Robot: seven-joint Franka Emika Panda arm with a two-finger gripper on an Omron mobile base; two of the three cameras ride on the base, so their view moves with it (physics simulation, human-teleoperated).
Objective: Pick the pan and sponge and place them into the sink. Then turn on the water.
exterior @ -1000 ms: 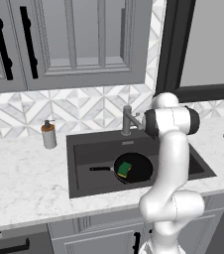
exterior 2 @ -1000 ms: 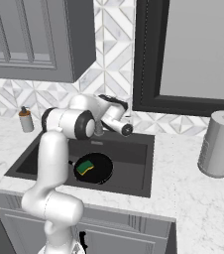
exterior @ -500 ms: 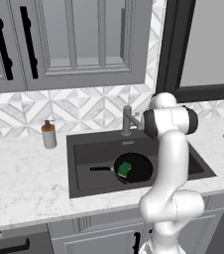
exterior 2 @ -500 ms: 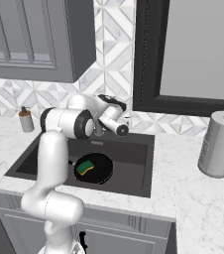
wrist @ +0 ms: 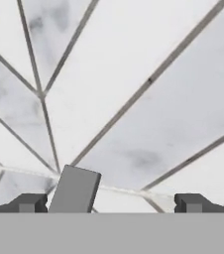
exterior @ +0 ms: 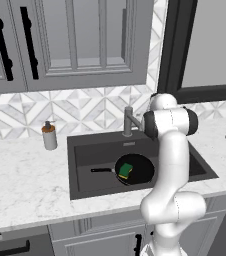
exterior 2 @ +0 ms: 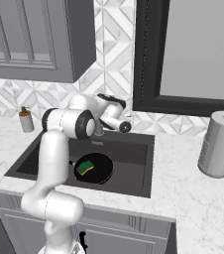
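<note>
The black pan (exterior: 137, 171) (exterior 2: 96, 169) lies in the dark sink (exterior: 85, 150) (exterior 2: 131, 158), its handle pointing left. The green and yellow sponge (exterior: 125, 170) (exterior 2: 85, 166) rests inside the pan. My gripper (wrist: 111, 203) is open and holds nothing; it points at the tiled backsplash from close up. A grey flat lever of the faucet (wrist: 74, 191) (exterior: 128, 121) stands between the fingertips (wrist: 32, 202), nearer the left one. My wrist (exterior 2: 115, 115) hovers at the back of the sink by the faucet. No water is running.
A brown-topped soap dispenser (exterior: 49, 136) (exterior 2: 26, 120) stands on the marble counter left of the sink. A grey paper-towel roll (exterior 2: 218, 144) stands at the right. Cabinets hang above, and a dark window frame (exterior 2: 148, 99) is behind the sink.
</note>
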